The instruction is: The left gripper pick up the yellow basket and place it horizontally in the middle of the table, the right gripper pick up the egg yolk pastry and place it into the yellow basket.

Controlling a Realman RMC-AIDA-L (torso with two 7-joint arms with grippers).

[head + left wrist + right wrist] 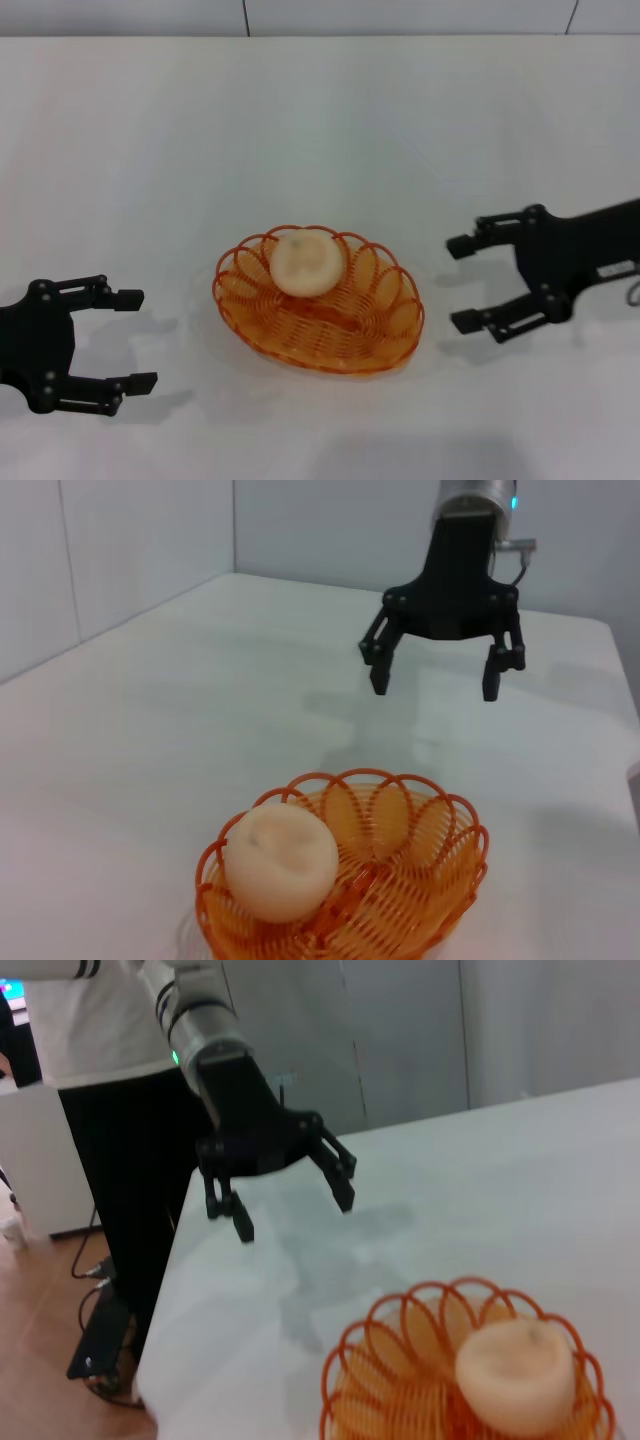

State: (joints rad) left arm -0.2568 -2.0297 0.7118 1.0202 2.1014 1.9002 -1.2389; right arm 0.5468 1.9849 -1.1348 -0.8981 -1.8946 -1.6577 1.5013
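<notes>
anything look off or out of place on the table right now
Nothing stands out. The egg yolk pastry sits whole inside the yellow basket, toward its far end, and the basket rests flat mid-table. The left end effector and right end effector are both open, clear of the basket on either side.

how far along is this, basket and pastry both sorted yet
Both steps look done. The yellow basket lies flat near the middle of the table, and the egg yolk pastry sits inside it toward the far end. Nothing is in hand: the left hand and right hand are both open, empty and off to either side of the basket. Nothing visible is left to do.
</notes>
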